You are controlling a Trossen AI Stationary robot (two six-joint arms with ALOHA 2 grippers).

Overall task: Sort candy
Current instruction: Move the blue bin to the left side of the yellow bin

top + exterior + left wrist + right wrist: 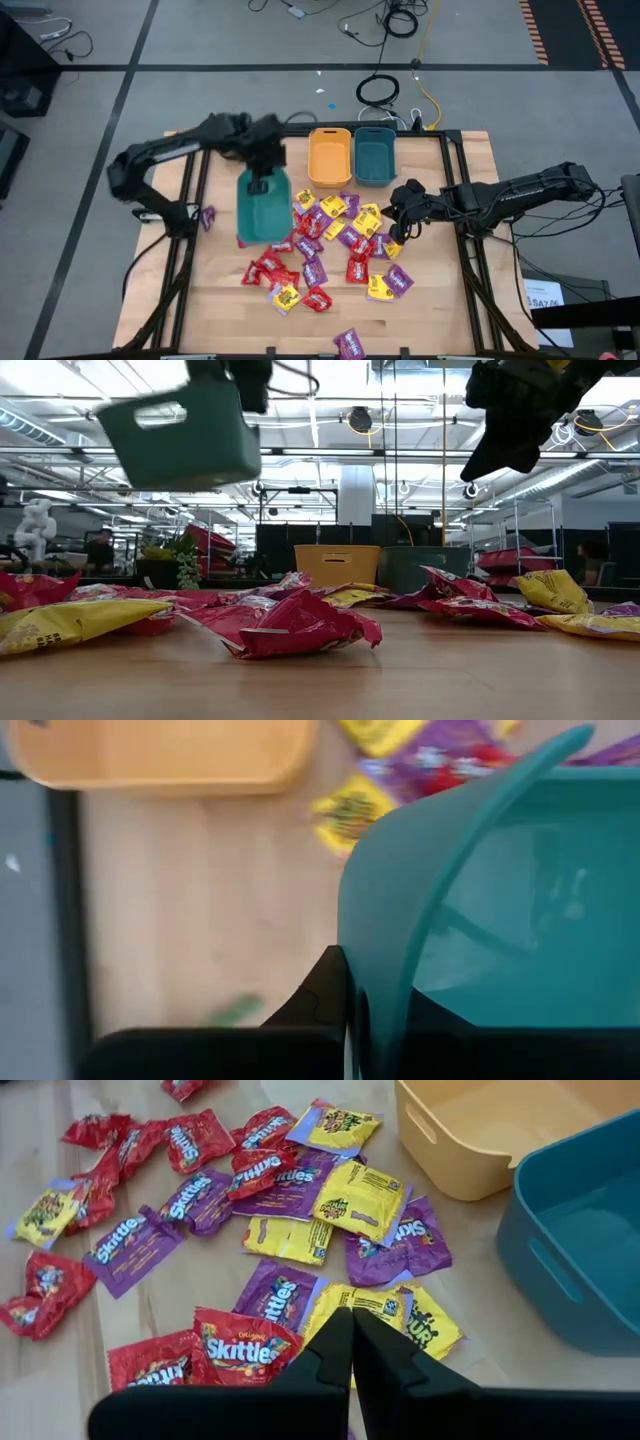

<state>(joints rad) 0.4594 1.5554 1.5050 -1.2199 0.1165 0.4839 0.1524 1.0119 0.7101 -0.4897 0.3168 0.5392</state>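
Candy [330,245] lies scattered across the middle of the counter [230,310], and none of it is sorted yet; this looks like setup, with bins being placed first. Left tool [262,183] is clamped on the rim of a teal bin [262,210], and the low view shows that bin [180,432] hanging well above the counter, tilted. From the left wrist, its own fingers [330,990] pinch the bin wall [400,950] edge-on, with nothing visible inside the bin. Right tool [400,200] hovers at the right edge of the pile, fingers pressed together on nothing; its wrist view has the fingers [350,1350] pointing over red, purple and yellow packets [290,1230] spread flat on the wood. Beyond them, at the far side of the counter, stand an orange bin [329,155] and a second teal bin [375,155], side by side, both looking empty. One stray purple packet [208,216] lies off to the left, another [350,343] sits at the near edge. Next, I'd judge, the lifted bin needs setting down level and clear of the packets; then the right tool must open before it drops onto a single packet.
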